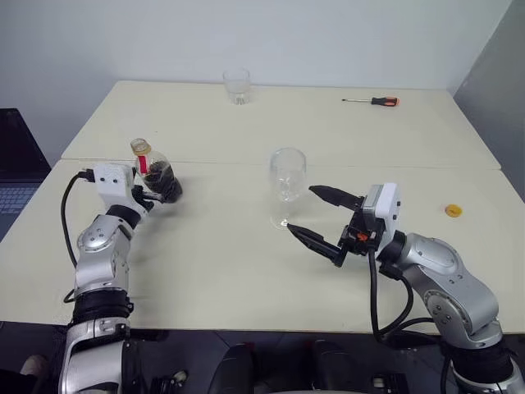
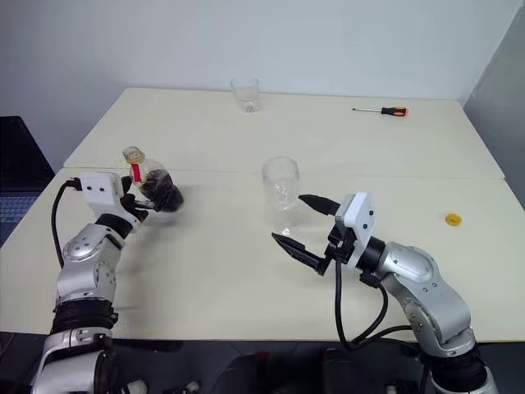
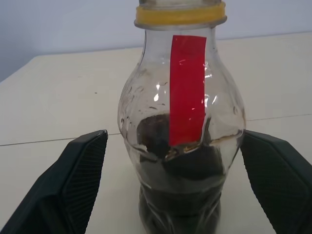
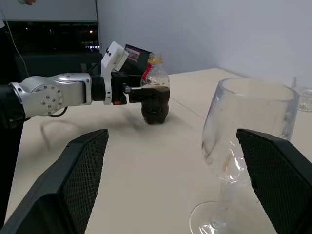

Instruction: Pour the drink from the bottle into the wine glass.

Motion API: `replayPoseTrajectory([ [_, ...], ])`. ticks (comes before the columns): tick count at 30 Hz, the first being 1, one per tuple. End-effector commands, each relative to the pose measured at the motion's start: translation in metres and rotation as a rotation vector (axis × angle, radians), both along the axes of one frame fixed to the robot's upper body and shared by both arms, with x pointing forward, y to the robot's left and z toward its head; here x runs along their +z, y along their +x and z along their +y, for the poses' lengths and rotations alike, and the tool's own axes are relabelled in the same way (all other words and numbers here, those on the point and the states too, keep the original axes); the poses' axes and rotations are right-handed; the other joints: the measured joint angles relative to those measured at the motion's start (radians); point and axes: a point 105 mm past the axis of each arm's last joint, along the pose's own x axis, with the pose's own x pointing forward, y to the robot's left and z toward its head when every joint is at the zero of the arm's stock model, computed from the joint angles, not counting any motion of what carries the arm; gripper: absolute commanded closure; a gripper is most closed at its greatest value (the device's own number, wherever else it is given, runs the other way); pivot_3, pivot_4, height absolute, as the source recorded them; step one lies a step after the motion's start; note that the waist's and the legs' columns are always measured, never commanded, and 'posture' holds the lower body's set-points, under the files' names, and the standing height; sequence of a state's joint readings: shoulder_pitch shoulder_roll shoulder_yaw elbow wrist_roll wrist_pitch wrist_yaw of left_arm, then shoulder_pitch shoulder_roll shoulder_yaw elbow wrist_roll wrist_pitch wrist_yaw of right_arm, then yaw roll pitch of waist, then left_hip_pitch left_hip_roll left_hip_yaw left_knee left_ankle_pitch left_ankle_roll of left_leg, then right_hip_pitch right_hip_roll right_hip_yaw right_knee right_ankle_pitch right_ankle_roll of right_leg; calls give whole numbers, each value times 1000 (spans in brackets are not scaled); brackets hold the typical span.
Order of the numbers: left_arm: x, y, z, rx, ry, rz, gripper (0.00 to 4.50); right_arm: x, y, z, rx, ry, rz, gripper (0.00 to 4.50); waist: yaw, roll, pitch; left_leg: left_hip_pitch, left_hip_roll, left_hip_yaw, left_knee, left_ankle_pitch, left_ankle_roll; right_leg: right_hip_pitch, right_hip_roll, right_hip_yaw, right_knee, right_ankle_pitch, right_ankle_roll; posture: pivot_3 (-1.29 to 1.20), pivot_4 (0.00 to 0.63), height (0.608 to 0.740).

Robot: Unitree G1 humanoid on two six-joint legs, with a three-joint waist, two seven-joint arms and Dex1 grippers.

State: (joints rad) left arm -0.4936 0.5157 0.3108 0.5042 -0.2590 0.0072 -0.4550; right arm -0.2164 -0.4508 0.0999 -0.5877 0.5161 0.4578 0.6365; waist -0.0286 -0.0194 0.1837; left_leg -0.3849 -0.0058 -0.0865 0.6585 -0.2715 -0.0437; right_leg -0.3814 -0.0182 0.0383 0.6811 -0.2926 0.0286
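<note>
The left gripper (image 1: 156, 190) is spread wide around the bottle (image 3: 181, 131), apparently without contact. The drink (image 3: 180, 180) fills its lower part. The right gripper (image 1: 316, 215) is held open beside the upright wine glass (image 1: 287, 185) mid-table.

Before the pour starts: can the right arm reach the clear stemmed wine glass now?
Probably yes. The right gripper stands open just beside the clear stemmed wine glass, with only bare table between them.

Glossy clear plastic bottle (image 3: 181, 146), clear shiny wine glass (image 4: 246, 141), matt cream table (image 1: 205, 271).
</note>
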Motion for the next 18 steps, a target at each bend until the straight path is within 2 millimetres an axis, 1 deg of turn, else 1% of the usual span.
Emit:
replayPoseTrajectory([
  [1, 12, 4, 2, -13, 38, -39, 0, 13, -9, 6, 32, 19, -50, 15, 0, 0, 0, 0, 0, 0, 0, 0, 0, 0, 0, 0, 0, 0, 0, 0, 150, 740],
  [6, 10, 12, 1, -28, 38, -34, 0, 13, -10, 8, 45, 33, -43, 15, 0, 0, 0, 0, 0, 0, 0, 0, 0, 0, 0, 0, 0, 0, 0, 0, 150, 740],
  [8, 10, 15, 0, -37, 39, -31, 0, 20, -14, 9, 74, 84, -43, 15, 0, 0, 0, 0, 0, 0, 0, 0, 0, 0, 0, 0, 0, 0, 0, 0, 150, 740],
  [15, 13, 24, -3, -58, 43, -42, 0, 32, -17, 11, 103, 150, -59, 15, -1, 0, 0, -1, 0, 0, 1, 0, 0, -1, 0, 0, 0, 0, 0, 0, 150, 740],
  [18, 14, 27, -5, -64, 44, -41, 0, 33, -17, 11, 103, 150, -65, 15, -1, 0, 0, -1, 0, 0, 1, 0, 0, -1, 0, -1, 1, 0, 0, 0, 150, 740],
])
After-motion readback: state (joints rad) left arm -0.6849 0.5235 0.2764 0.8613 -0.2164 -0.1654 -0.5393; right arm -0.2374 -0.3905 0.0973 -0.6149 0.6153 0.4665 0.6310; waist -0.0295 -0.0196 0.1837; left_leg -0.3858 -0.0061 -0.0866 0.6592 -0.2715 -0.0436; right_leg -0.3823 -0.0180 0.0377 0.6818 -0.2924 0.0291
